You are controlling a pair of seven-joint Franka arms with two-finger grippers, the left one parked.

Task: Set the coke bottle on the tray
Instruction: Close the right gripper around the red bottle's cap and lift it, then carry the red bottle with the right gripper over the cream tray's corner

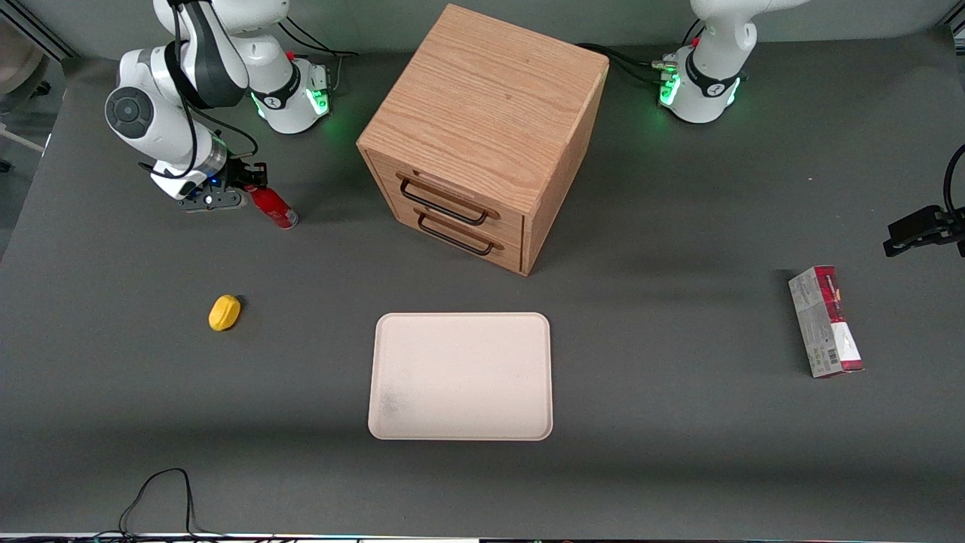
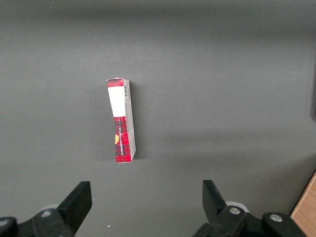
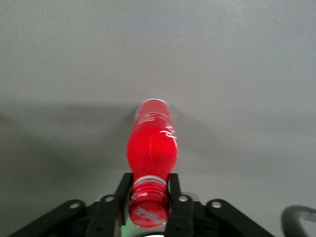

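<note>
Nearest the front camera we have the tray (image 1: 460,375), bare, lying flat on the bench (image 1: 678,452) in front of the cabinet (image 1: 482,136). A little farther back, toward the working arm's end, sits a yellow lump (image 1: 225,312); the carton (image 1: 825,320) lies well apart at the parked arm's end.

Farther still we find the end effector (image 1: 240,191) low over the bench, clenched on the bottle (image 1: 273,207) at its neck, just under the cap. In the wrist view both fingers (image 3: 174,190) press the neck from either side and the bottle (image 3: 151,148) sticks out ahead of them, tilted. Its base seems to rest on or just above the bench; we cannot tell which.

We judge the grasp made and the carry not yet done: the bottle is well apart from the tray. The next move calls for a lift, then a sweep toward the front camera and the bench's middle, passing above the lump and staying away from the cabinet's corner, then setting the bottle within the rim.
</note>
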